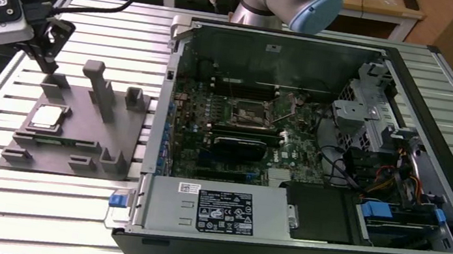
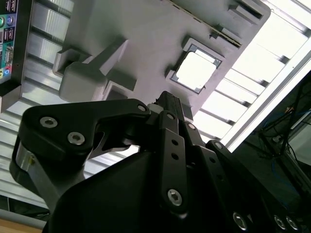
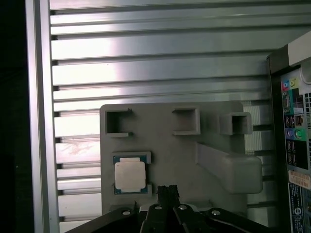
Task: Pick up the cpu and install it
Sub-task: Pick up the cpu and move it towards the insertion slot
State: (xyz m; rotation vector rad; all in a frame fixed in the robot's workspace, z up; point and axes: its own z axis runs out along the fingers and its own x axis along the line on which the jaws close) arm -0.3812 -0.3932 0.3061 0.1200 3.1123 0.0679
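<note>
Plainly, in the exterior view the cpu [image 1: 46, 116] lies flat, metal top up, in a shallow recess of the grey fixture [image 1: 78, 122]. It is well apart from the socket [image 1: 251, 112] in the open computer case [image 1: 442, 83], which lies on its side, presumably so the board can be reached from above. The gripper [image 1: 45, 58] hangs over the fixture's far edge, near the chip but not touching it. In the second wrist view its fingers [image 2: 167, 111] look clenched together on nothing, the cpu bright beyond their tips. In the first wrist view the recess corners frame the cpu, likely to keep it square for a grasp, just beside the closed tip.
</note>
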